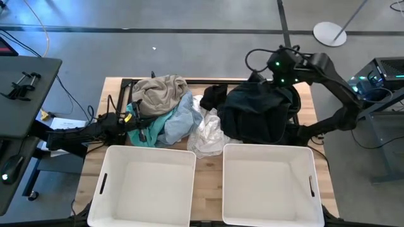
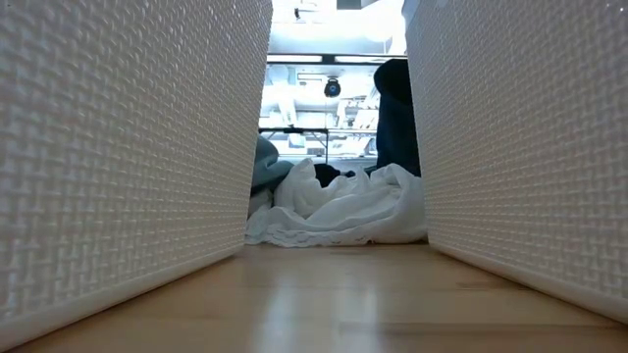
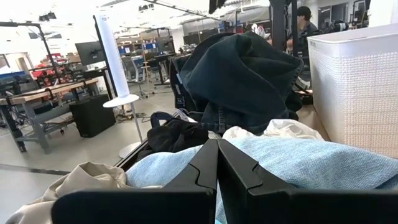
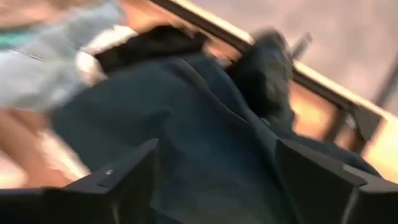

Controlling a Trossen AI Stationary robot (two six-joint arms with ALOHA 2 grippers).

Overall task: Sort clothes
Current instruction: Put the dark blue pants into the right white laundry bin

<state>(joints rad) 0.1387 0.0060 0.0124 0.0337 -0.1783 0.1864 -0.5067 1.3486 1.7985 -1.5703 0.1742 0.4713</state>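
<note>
The clothes lie heaped on the far half of the table: a beige one, a teal one, a pale blue one, a white one, a small black one and a big dark one, which stands in a tall heap. My right gripper hangs open above the dark garment's far right part, with its fingers wide apart and the cloth below them. My left gripper is shut and points level at the pile's left side, by the pale blue cloth. My left gripper's shut fingers point level from the table's left into the pile, right at the pale blue cloth. I cannot tell whether they touch it.
Two white plastic baskets stand at the table's near edge, one on the left and one on the right, with a narrow strip of bare wood between them. A black frame runs along the far edge.
</note>
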